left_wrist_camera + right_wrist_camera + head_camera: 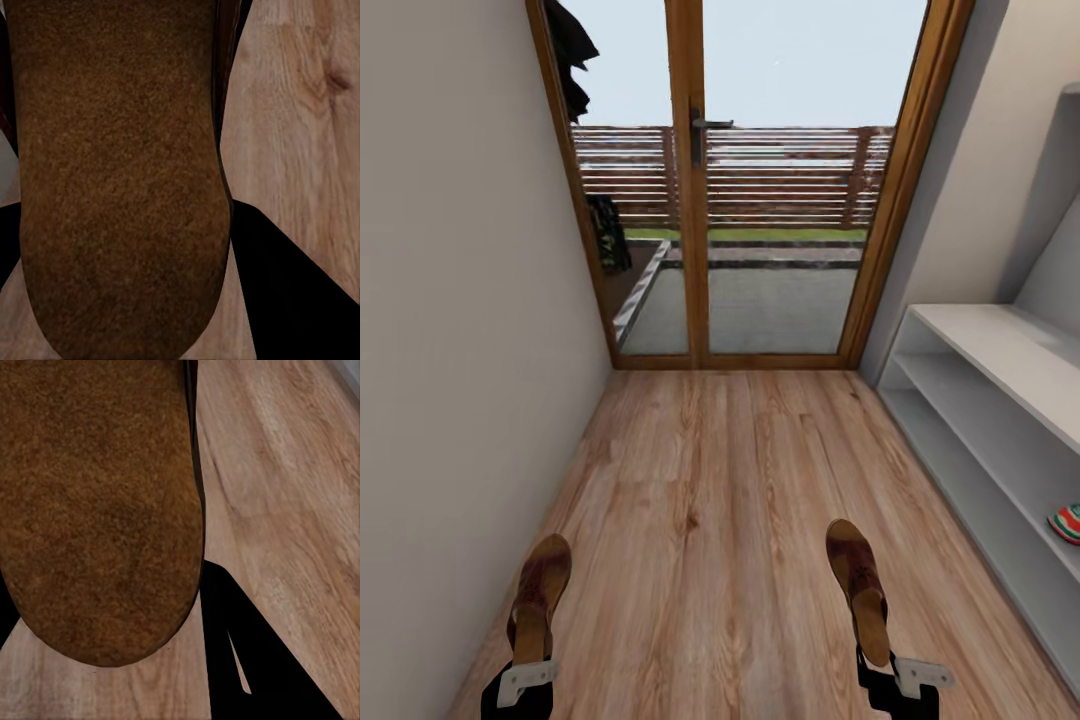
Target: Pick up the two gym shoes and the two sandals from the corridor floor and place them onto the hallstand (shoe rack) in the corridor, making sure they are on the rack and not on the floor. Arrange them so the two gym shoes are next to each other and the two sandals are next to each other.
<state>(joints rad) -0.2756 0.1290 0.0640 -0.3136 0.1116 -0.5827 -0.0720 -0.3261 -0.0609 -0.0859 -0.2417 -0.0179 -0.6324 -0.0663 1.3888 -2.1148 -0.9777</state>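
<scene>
1. The left gripper (525,680) sits at the bottom edge of the head view, closed on the heel end of the left sandal (538,598); its fingers are mostly hidden, so how tightly they close cannot be told. The left wrist view looks at that sandal's rough brown footbed (120,172).
2. The right gripper (905,680) likewise grips the heel end of the right sandal (860,590), toe pointing away, seemingly above the corridor floor (710,480).
3. Both sandals look light and fairly stiff in the sole, with a grainy footbed that should not slip. Held by one end, each may droop or swing, so a hold nearer the strap would steady it.
4. The hallstand (1000,400) stands along the right wall, its shelves open toward the corridor. A gym shoe (1066,522) shows at the frame's right edge on the middle shelf.
5. Beyond is a glass door (750,180) to a terrace.
</scene>
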